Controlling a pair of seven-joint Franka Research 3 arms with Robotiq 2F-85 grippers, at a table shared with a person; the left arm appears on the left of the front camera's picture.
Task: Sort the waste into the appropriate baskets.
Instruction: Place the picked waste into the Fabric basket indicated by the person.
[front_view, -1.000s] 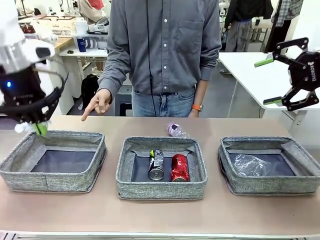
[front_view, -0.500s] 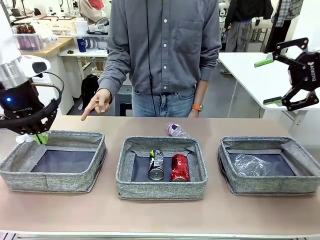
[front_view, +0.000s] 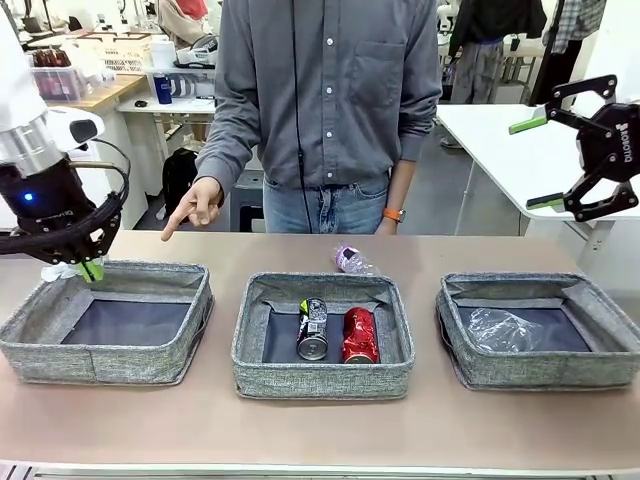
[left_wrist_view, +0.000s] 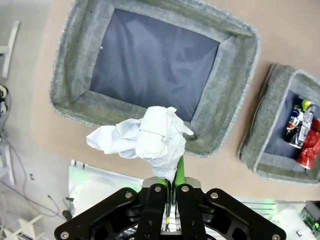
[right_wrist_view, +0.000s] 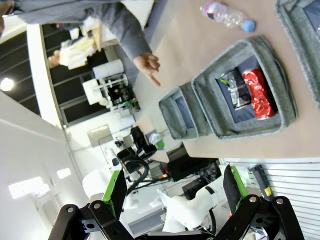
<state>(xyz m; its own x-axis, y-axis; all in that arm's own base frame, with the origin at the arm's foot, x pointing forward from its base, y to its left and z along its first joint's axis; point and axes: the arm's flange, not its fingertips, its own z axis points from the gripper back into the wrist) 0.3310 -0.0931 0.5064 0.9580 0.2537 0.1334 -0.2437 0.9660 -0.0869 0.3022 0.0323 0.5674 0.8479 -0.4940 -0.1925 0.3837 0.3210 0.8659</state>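
Note:
My left gripper (front_view: 82, 268) (left_wrist_view: 172, 172) is shut on the crumpled white paper wad (left_wrist_view: 145, 137) (front_view: 58, 271), held above the far left corner of the left basket (front_view: 110, 320) (left_wrist_view: 150, 80), whose dark base is bare. The middle basket (front_view: 322, 338) (right_wrist_view: 235, 95) holds the dark printed can (front_view: 312, 330) and the red can (front_view: 359, 335). A crumpled clear plastic bag lies in the right basket (front_view: 545, 330). The pink-purple labelled bottle (front_view: 352, 261) (right_wrist_view: 225, 14) lies on the table behind the middle basket. My right gripper (front_view: 532, 160) (right_wrist_view: 175, 187) hangs open high at the right.
A person stands at the far side, one hand (front_view: 195, 208) pointing down toward the table near the left basket. A white table (front_view: 510, 150) stands behind at the right. Bare tabletop (front_view: 320, 430) runs in front of the baskets.
My left gripper has shifted slightly right and down with the paper wad, over the left basket's far corner. The right arm and the person's hand have stayed still.

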